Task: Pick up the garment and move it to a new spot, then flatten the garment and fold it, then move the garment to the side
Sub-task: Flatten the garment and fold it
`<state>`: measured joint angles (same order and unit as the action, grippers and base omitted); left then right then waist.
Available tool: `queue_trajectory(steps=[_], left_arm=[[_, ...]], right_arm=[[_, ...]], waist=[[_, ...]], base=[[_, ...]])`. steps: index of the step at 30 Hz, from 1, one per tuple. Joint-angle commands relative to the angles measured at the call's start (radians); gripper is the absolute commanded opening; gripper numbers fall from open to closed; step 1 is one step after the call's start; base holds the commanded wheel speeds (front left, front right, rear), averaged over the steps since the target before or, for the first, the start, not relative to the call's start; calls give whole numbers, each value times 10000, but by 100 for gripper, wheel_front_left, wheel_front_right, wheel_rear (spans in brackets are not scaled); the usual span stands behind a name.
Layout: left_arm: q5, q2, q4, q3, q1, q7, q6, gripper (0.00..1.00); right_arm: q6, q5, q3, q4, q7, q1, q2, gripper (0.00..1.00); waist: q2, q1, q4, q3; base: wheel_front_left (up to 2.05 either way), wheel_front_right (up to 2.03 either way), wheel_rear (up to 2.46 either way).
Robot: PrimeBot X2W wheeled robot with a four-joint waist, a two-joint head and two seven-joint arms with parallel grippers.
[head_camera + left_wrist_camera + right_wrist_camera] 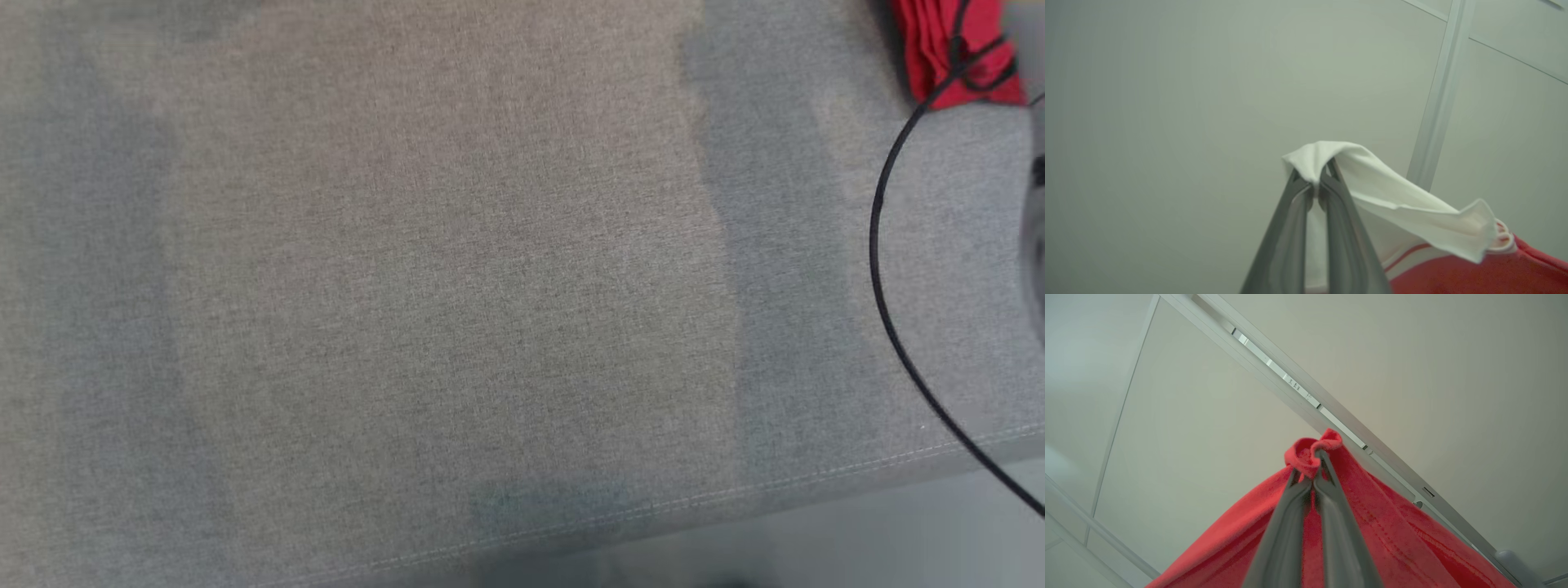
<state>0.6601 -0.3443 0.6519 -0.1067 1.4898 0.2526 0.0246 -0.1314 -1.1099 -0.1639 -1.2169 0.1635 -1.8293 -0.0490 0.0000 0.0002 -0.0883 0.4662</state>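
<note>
Garment (927, 49): red, held up out of our head view.
Left end effector (1314, 176): pinched shut on its white trim (1392, 196).
Right end effector (1309, 467): clamping its red fabric (1372, 522).
Tip: we'd hold both grips taut.

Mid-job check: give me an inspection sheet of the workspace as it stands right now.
Surface: grey fabric surface, with a stitched seam along its near edge.
Job's things: garment, red with a white part, held by both grippers.
Clutter: a separate folded red cloth in the head view's upper right corner.
Grippers: left gripper shut on the white part; right gripper shut on the red cloth.
Cables: one black cable arcs over the surface's right side and crosses the folded red cloth.
Surroundings: pale floor past the seam; pale panels and a metal rail beyond the grippers.
</note>
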Motion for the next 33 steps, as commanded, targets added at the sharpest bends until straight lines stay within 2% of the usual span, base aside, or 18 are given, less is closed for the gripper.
queue_trajectory(steps=[1,7,10,15,20,24,27,33], left_arm=[[-40,-27,124,51,-293,56,92,0],[70,85,672,391,-849,146,560,0],[221,332,521,546,-1096,128,804,0],[772,427,216,346,-1945,13,1026,0],[1797,435,-983,224,-3522,-519,1063,0],[2478,267,-2604,212,-5612,-1072,1064,0],[2803,239,-3999,324,-7474,-1410,810,0],[3351,384,-6551,683,-11175,-1786,-77,0]], right_arm=[[14,-177,-126,-38,83,413,-46,0],[10,-878,-1301,-10,141,1299,-47,0],[8,-1282,-1664,81,-48,1555,-49,0],[8,-1831,-2108,-107,-606,2243,-41,0],[7,-2672,-1782,-375,-1314,3075,-42,0],[7,-3555,-1075,-606,-2065,3966,-39,0],[7,-3963,-758,-677,-2527,4796,-124,0],[7,-4155,-637,-235,-3010,6618,-320,0]], waist=[[0,-2,-23,999],[0,-2,-7,1323],[0,-2,54,1276],[0,-2,198,997],[0,-2,357,615],[0,-2,456,190],[0,-2,539,-182],[0,-2,663,-940]], base=[[0,0,0],[0,0,0],[0,0,0],[0,0,0],[0,0,0],[0,0,0],[0,0,0],[0,0,0]])
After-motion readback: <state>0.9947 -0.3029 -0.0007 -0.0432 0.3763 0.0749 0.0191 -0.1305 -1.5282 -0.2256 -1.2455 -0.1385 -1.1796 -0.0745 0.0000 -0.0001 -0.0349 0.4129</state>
